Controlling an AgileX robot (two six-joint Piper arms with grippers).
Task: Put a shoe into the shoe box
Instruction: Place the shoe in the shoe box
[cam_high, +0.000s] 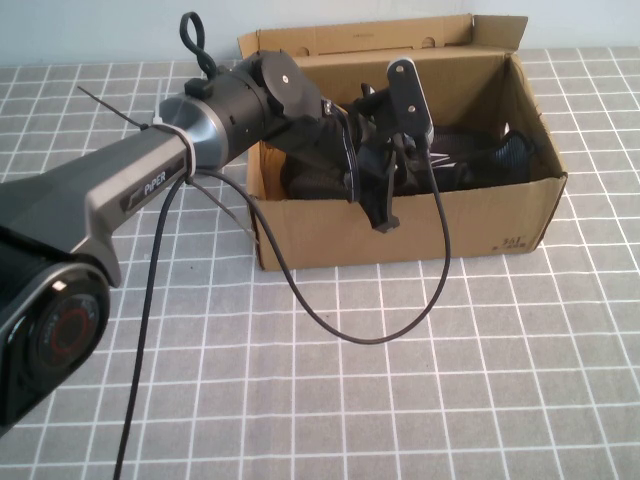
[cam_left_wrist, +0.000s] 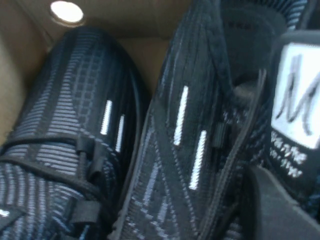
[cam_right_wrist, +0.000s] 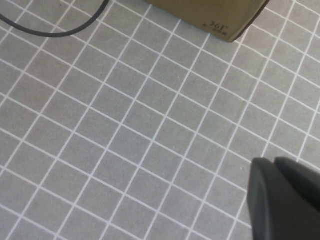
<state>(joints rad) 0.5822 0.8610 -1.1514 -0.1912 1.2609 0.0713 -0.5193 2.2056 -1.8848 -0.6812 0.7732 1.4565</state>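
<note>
Left wrist view: shoe (cam_left_wrist: 200, 145) lies inside shoe box (cam_high: 400, 235), side by side and touching its look-alike twin (cam_left_wrist: 75, 135); toes point opposite ways, probably so both fit lengthwise. High view: left gripper (cam_high: 385, 195) is down inside the box over the shoes; can't tell if it's clamped on the shoe or let go. Right gripper (cam_right_wrist: 282, 200) is off to the side over the grid mat (cam_right_wrist: 125, 140), near a box corner, parked; shut, holding nothing. Black cable (cam_high: 340, 320) hangs in a loop from the left arm above the mat in front of the box.
</note>
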